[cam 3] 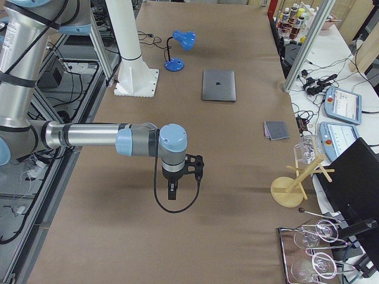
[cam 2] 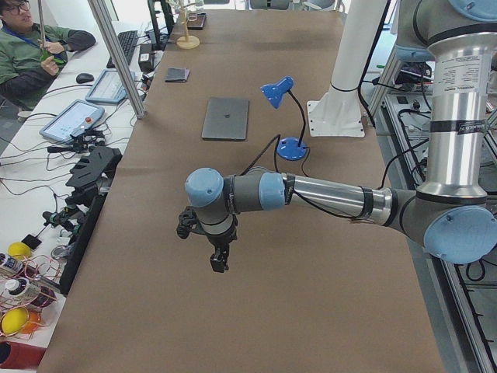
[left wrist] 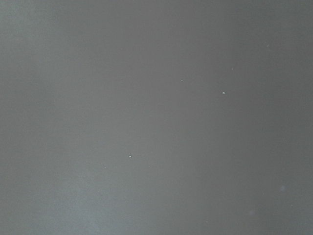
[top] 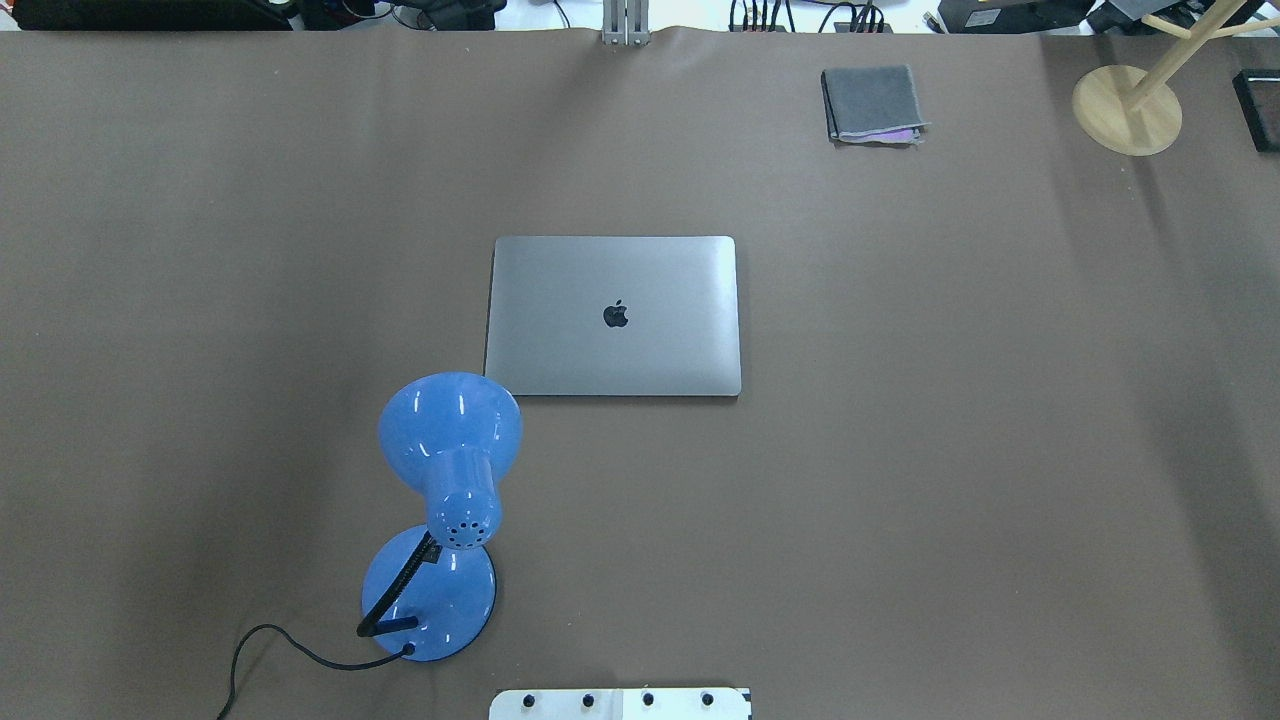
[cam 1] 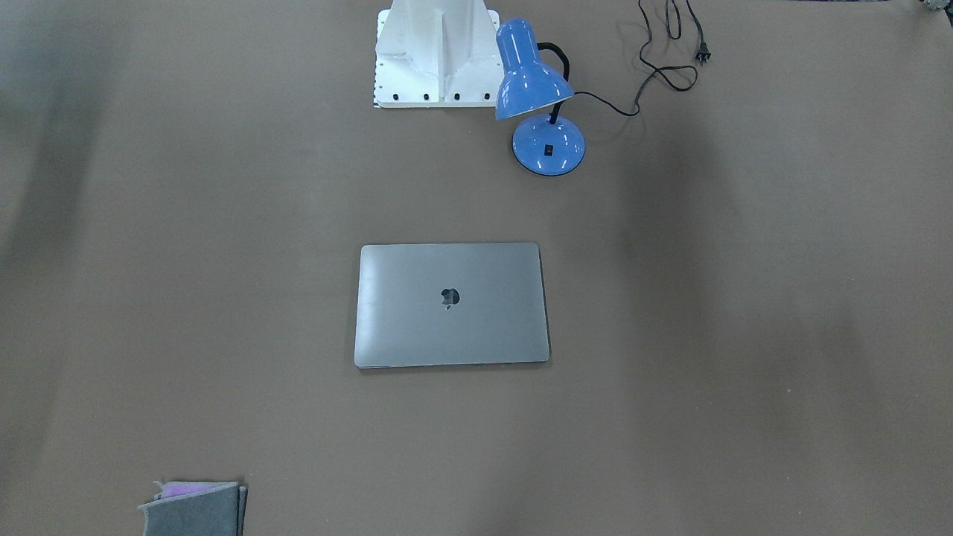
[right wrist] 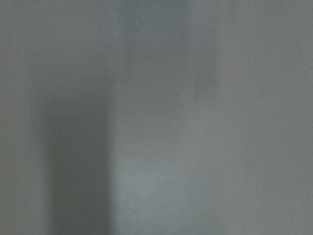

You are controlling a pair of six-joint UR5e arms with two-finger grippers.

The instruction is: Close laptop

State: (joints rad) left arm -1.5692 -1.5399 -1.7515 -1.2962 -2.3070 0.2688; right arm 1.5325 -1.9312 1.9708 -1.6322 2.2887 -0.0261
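— Left pincer (cam 2: 220, 263)?
— It hangs over bare surface (top: 1000, 450), well apart from everything. It shows only from the side, so I cannot tell whether it is released or clenched.
— And the middle?
— The lamp (top: 450, 440) first. Just right of its shade is the laptop (top: 614, 316), mid-surface, lid down flat, logo up. The cloth (top: 872, 103) lies near the far edge, further right.
— Right pincer (cam 3: 172, 192)?
— Also over bare surface, and again I cannot tell its state.
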